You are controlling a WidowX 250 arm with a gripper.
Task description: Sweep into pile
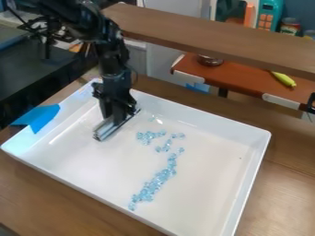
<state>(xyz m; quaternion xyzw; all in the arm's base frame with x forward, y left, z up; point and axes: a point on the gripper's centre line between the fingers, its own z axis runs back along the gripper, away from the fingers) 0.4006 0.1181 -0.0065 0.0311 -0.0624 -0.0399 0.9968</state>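
— Please, where is the gripper (117, 112) in the camera view?
— It hangs down over the upper left part of the white tray (92, 166), low, near to the tray's floor.
— And its fingers, in which state are they?
— They are closed upon a grey bar (107, 131), with only the thickness of this bar between them. The bar lies at a slant, and one end points to the lower left.
— Where are the light blue beads (160, 177)?
— They are inside the tray, to the right of the bar and apart from it. The most of them make one long, narrow band, which goes from the lower middle up to the right. Above this band there are some small loose groups, and a few beads are higher, near the far wall.
— So they are not in one single pile?
— No, they are spread.
— What carries the tray?
— A brown wooden worktop (286, 184). Blue tape (42, 117) is on the tray's left rim. Behind, a wooden beam (209, 39) crosses, and beyond it a yellow-green object (283, 79) rests on a reddish-brown surface (237, 77).
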